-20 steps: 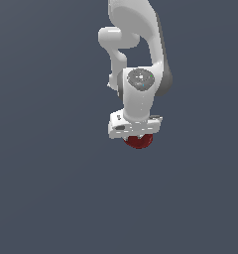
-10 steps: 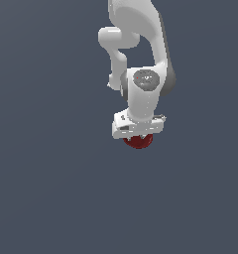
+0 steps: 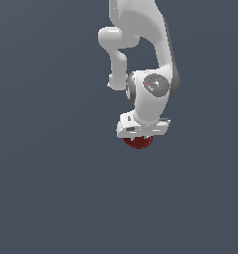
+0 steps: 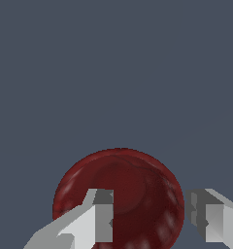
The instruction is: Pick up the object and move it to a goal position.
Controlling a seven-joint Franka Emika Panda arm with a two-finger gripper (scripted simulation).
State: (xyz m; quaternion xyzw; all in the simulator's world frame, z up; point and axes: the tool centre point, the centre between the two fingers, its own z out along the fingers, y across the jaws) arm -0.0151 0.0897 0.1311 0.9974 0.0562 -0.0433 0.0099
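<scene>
The object, a small dark red round dish (image 3: 139,143) with a raised rim, lies on the grey floor directly under the white hand. In the wrist view the dish (image 4: 133,180) fills the space between the fingers. My gripper (image 4: 150,202) is open and straddles the dish's rim. One finger (image 4: 100,214) is over the inside of the dish. The other finger (image 4: 210,214) stands just outside the rim, with a small gap to it. In the exterior view the gripper (image 3: 140,136) is mostly hidden by the hand, and only the dish's lower half shows.
The white arm (image 3: 141,44) reaches down from the top of the exterior view. A plain dark grey floor (image 3: 51,188) surrounds the dish. No other objects are visible.
The arm's wrist joint has swung toward the exterior view's right and the hand has sunk slightly over the dish. The dish has stayed in place.
</scene>
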